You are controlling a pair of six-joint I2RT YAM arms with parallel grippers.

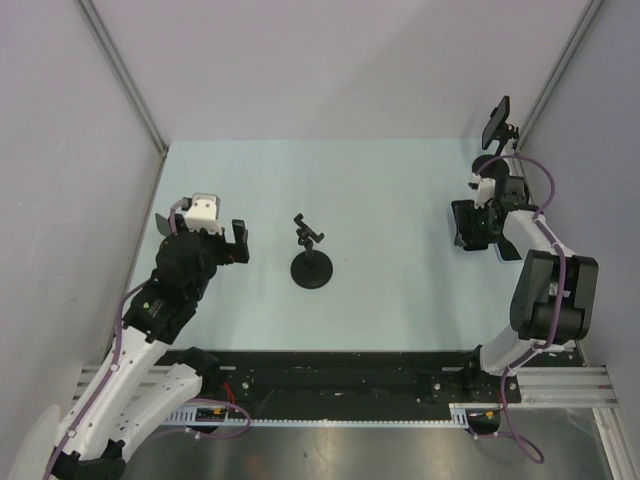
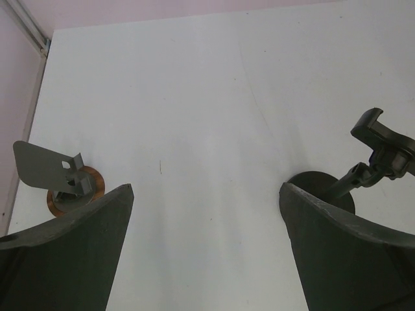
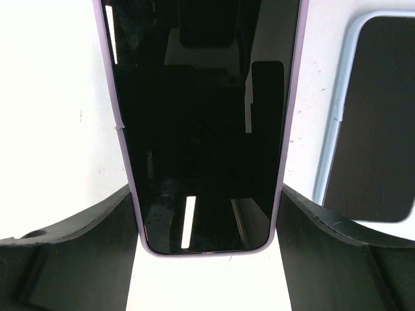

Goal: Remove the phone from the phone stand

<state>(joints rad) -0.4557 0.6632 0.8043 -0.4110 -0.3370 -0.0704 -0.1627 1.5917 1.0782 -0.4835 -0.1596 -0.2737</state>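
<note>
- Phone stand (image 1: 312, 268) stood mid-table, nearest the arm bases. Its cradle was empty, with nothing clipped in it.
- Left gripper (image 1: 240, 243) hovered at the stand's 9 o'clock, near it but apart, fingers spread wide with nothing between them.
- Right gripper (image 1: 468, 225) sat well off at the stand's 3 o'clock. Its fingers pressed on the long edges of the phone (image 3: 201, 129), a dark-screened handset with a lilac rim, pinching it.
- Could not tell whether the phone hung above the table (image 1: 400, 200) or already rested on it.
- Second phone (image 3: 373, 116), with a pale blue rim, lay at the held one's 3 o'clock in the right wrist view, just beside it but not touching.
- Far corner, the stand's 2 o'clock: another small mount (image 1: 497, 125) carried a dark slab, too small to name.
- Judgement: the removal itself looked done. What seemed left was setting the phone down and letting go.
</note>
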